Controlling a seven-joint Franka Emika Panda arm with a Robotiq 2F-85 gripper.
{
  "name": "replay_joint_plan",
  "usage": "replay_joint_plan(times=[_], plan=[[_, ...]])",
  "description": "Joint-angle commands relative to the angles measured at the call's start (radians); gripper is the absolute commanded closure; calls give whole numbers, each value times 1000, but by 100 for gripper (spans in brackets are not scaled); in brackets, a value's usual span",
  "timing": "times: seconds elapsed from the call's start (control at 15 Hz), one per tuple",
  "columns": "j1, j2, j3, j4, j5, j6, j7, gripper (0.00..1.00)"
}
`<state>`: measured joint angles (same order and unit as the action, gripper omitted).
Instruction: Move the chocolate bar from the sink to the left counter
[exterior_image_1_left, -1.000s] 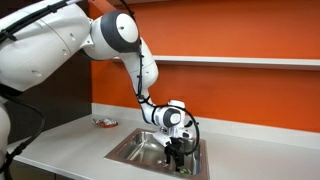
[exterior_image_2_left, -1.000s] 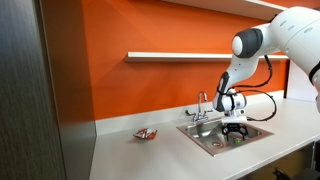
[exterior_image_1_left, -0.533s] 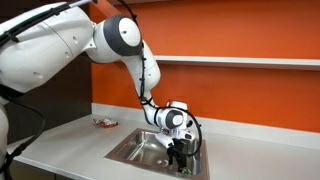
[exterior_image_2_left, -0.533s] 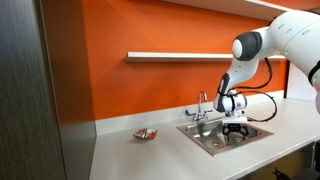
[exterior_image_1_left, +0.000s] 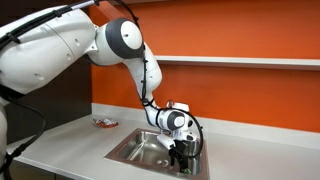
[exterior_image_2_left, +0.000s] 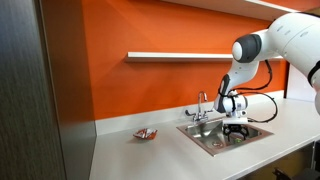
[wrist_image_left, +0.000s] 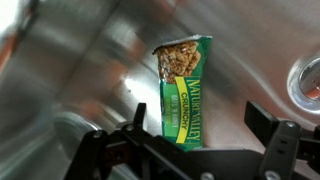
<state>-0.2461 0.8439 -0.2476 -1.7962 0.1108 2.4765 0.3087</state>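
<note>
Gripper (wrist_image_left: 197, 118) spread wide, fingers straddling the small green rectangular chocolate bar (wrist_image_left: 185, 95), no contact visible. Bar lies flat on the floor of the rectangular stainless-steel sink (exterior_image_1_left: 125, 152), near the round drain (wrist_image_left: 306, 85). Over the last second the gripper dropped slightly deeper into the basin, so I'd say the grasp comes next. Transfer to the light-grey left counter (exterior_image_1_left: 62, 138) not yet started.

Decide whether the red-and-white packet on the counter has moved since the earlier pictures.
No. The packet lies at the same spot beside the sink in both exterior views.
</note>
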Motion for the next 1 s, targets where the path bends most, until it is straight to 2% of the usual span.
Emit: replay_joint_plan(times=[0.0, 0.13, 0.93], plan=[[-18, 11, 6, 31, 22, -29, -13, 0], [-1, 5, -4, 7, 11, -4, -4, 0], [-8, 14, -2, 10, 30, -10, 12, 0]])
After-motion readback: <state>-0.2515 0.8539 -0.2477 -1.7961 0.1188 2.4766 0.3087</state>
